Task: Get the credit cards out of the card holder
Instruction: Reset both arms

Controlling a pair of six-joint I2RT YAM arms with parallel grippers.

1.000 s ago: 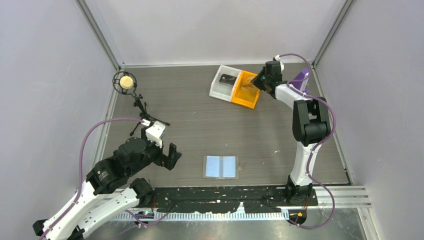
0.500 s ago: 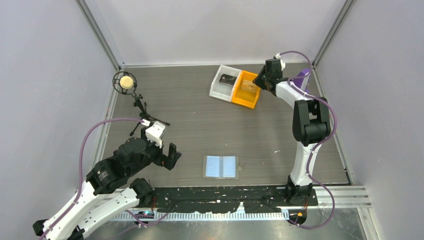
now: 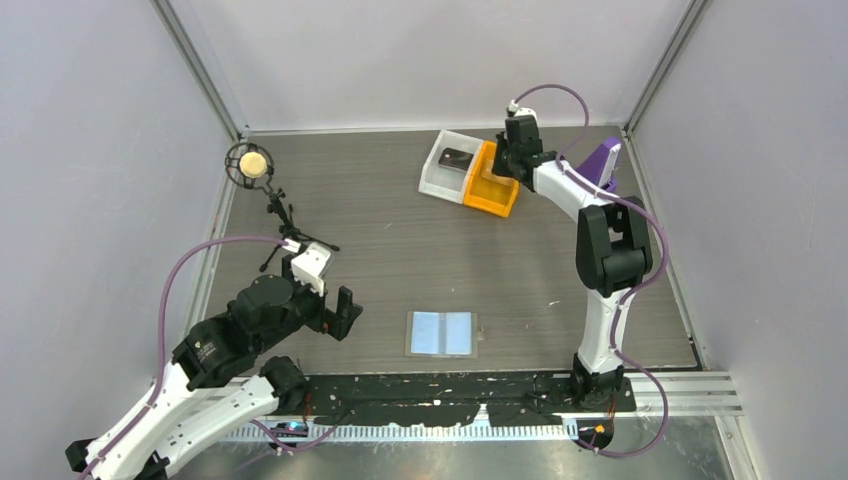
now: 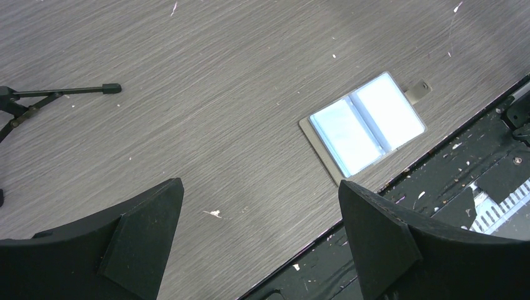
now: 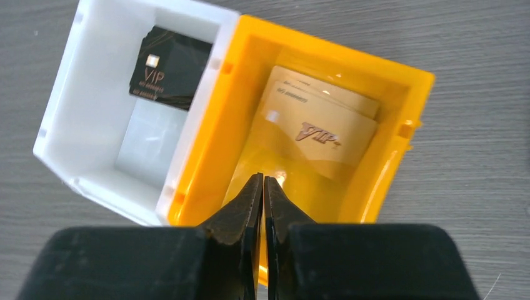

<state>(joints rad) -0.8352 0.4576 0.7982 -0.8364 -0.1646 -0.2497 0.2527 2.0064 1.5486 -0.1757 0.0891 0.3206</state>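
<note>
**Card holder open on the counter, both tools empty**

Top view: the card holder (image 3: 444,333) is lying open at the counter's (image 3: 400,240) 6 o'clock, with the left tool (image 3: 340,314) hovering at its 9 o'clock. The right tool (image 3: 503,165) is hanging over the orange bin (image 3: 490,208) at 12 o'clock, which is touching the white bin (image 3: 438,192).

Left wrist: the fingers (image 4: 144,231) are standing wide apart, gripping nothing.

Right wrist: the fingers are pressing together, empty, above the gold VIP cards (image 5: 319,134). A black VIP card (image 5: 165,69) is lying in the white bin.

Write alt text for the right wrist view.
The right gripper, shut with nothing visible in it, hangs above an orange bin holding gold VIP cards. A white bin pressed against it holds a black VIP card; both sit on a grey table.
</note>
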